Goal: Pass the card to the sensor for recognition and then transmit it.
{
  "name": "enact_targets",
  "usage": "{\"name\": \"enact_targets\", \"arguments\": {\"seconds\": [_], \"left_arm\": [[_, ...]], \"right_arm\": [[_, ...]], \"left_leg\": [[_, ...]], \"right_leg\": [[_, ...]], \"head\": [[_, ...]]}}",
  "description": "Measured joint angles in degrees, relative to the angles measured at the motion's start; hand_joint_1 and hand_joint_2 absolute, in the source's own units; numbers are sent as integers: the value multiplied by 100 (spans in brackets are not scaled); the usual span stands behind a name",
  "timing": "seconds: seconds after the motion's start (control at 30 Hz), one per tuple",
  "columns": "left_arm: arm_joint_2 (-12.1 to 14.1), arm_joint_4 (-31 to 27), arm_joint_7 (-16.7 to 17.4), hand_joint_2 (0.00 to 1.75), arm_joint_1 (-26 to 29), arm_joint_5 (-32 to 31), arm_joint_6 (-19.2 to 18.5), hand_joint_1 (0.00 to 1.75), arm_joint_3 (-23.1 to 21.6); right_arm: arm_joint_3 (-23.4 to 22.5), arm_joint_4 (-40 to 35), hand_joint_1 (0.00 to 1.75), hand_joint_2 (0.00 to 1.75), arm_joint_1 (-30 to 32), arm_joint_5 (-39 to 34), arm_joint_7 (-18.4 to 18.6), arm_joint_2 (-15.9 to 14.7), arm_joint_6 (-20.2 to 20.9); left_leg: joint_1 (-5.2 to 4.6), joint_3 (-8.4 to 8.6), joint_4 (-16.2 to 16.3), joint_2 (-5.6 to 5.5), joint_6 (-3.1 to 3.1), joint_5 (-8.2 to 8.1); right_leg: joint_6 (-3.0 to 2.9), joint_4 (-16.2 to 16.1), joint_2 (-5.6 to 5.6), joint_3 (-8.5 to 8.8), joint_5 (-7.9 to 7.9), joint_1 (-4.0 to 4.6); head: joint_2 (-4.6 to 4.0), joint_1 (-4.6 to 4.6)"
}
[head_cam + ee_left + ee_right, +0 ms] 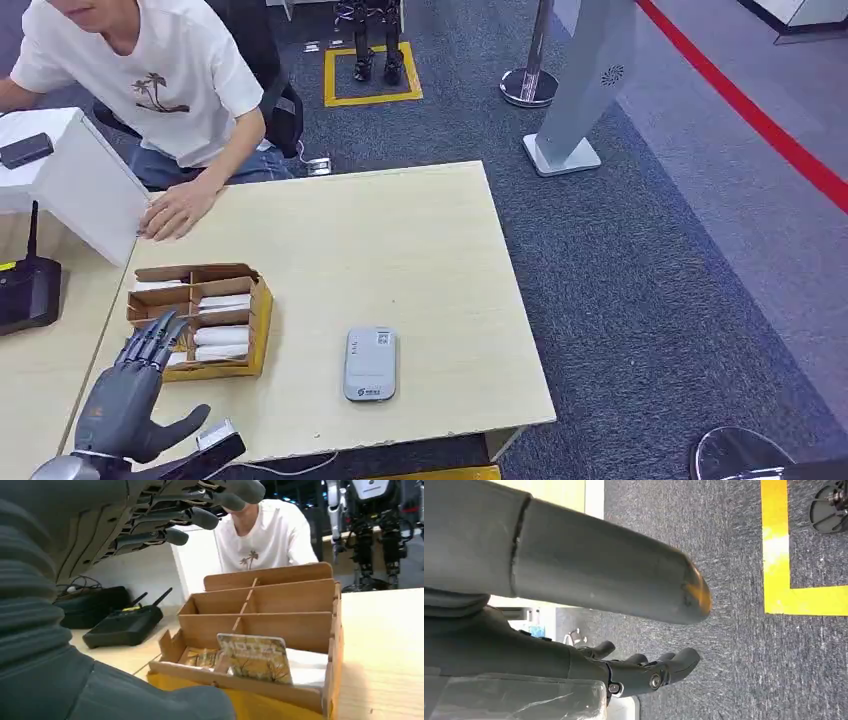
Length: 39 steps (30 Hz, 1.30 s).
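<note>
Left robot hand (135, 385) hovers over the near-left part of the bench (400, 250), just at the near edge of the card box (200, 320). Fingers (200, 517) straight and spread, thumb out to the side, nothing in it. Fingertips reach over the box's near compartments without touching, as far as the left wrist view shows.

Card box: cardboard tray with dividers, several compartments, white card stacks lying in them in the head view. Left wrist view shows one card (255, 657) with a printed picture leaning tilted in the nearest compartment, more cards flat next to it.

Sensor (370, 364): grey flat reader lying on the bench, right of the box, well apart from it, near the front edge.

Right robot hand (644, 672): hangs off the bench above grey carpet (734, 680) with a yellow floor marking (779, 555). Fingers lightly curled, thumb apart from them, holding nothing.

A person in a white T-shirt (150, 80) sits at the far-left corner, one hand (175, 212) resting on the bench edge beside a white box (80, 180). Black device with antennas (125, 625) sits on the adjacent bench to the left.
</note>
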Motion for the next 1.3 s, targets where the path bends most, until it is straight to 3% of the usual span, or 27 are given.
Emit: {"name": "enact_targets", "arguments": {"seconds": [0.4, 0.47, 0.53, 0.63, 0.73, 0.87, 0.97, 1.3], "left_arm": [[-190, 193, 361, 175, 111, -684, 181, 0, 0], [-232, 271, 361, 175, 79, -763, 278, 0, 0], [-243, 289, 358, 175, -27, -765, 146, 0, 7], [-262, 397, 332, 175, -115, -749, -153, 0, 15], [-227, 518, 328, 175, -218, -850, -186, 0, 46], [-120, 581, 269, 175, -590, -776, -549, 0, 203], [-116, 715, 162, 175, -752, -763, -743, 0, 219], [-208, 1152, 61, 175, -916, -831, -667, 0, 214]], "right_arm": [[0, -2, 0, 175, -4, 55, -28, 2, 0], [0, -2, 0, 175, -7, 59, -265, 2, -9], [0, -9, 0, 175, -34, 96, -297, 2, -18], [0, -9, 0, 175, -54, 225, 20, 2, -4], [0, -9, 0, 175, -30, 280, -278, 2, -4], [0, -9, 0, 175, -102, 350, -310, 2, -7], [0, -9, 0, 175, -107, 444, -39, 2, 11], [0, -7, 0, 175, -34, 516, 105, 0, 79]], "left_leg": [[1, 0, 0, 0, 0, 1], [1, 0, 0, 0, 0, 1], [0, 0, 0, -2, 0, 1], [0, 3, 0, -1, 0, 1], [2, -2, 0, -4, 0, 1], [3, 1, 0, -4, 0, 2], [2, 3, 0, -4, 0, 3], [1, 0, 0, -2, 0, 1]], "right_leg": [[0, 1, -1, 1, 0, 1], [0, 1, -1, 0, 0, 1], [0, 1, -3, 2, 0, 1], [0, 1, -1, 3, 0, 0], [0, 1, -5, -1, 0, 1], [-1, 2, -5, 2, 1, 1], [-1, 2, -5, 3, 1, 1], [0, 0, -4, -2, 0, 1]], "head": [[0, 0], [0, 0], [0, 0], [0, 0], [0, 0], [0, 0], [0, -2], [0, 2]]}}
